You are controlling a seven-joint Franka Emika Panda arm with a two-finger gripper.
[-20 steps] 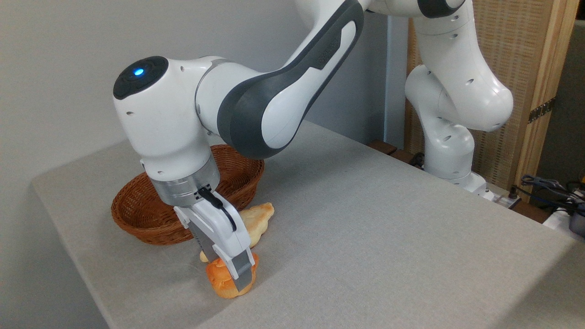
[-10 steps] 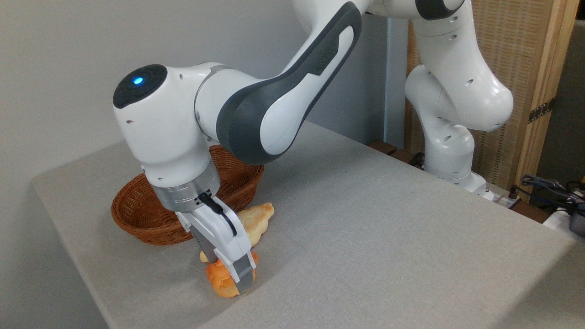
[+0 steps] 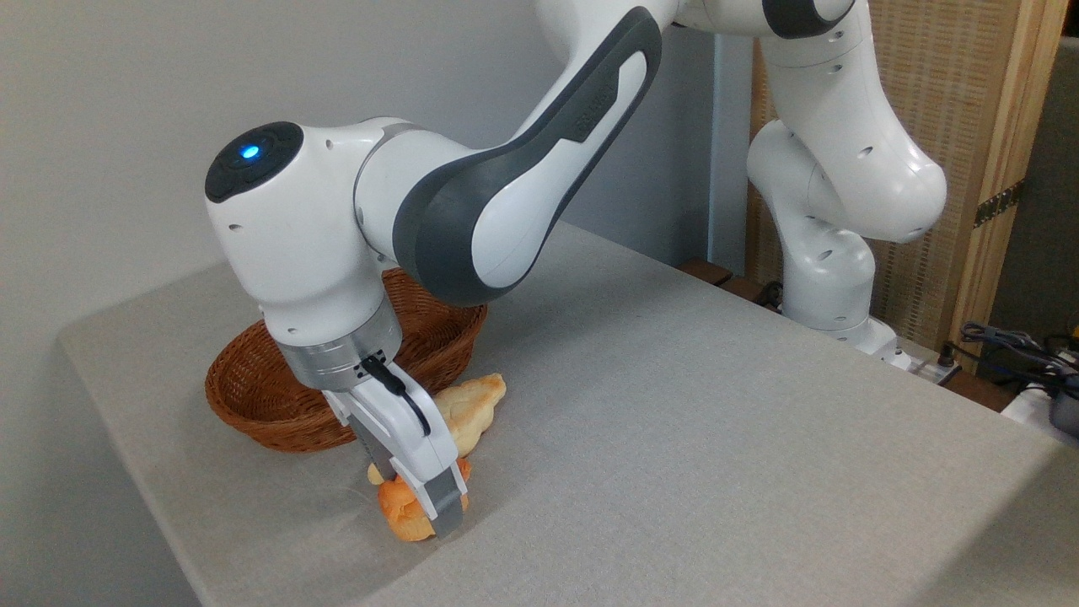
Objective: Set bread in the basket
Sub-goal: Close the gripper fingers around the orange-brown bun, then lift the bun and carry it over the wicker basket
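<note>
The gripper [image 3: 426,516] is down low at the front left of the table [image 3: 674,438], right over the bread [image 3: 401,511]. The near finger [image 3: 447,504] stands in front of the orange bun and covers much of its right side; the other finger is hidden behind it, so how closely the fingers stand around the bun, and whether the far one touches it, cannot be seen from this angle. The bread sits at the table surface, well toward the front edge, resting and not yet lifted.

Just behind it lies a pale yellow loaf [image 3: 472,403], stretched out with its pointed end toward the right, partly hidden by the white gripper body. Behind that, further left, stands the basket [image 3: 253,396], brown wicker, with the arm's wrist [image 3: 337,362] crossing in front of its middle. The bread is outside the basket, near its front rim but apart from it. A blue light [image 3: 250,153] glows on the arm's dark cap.
</note>
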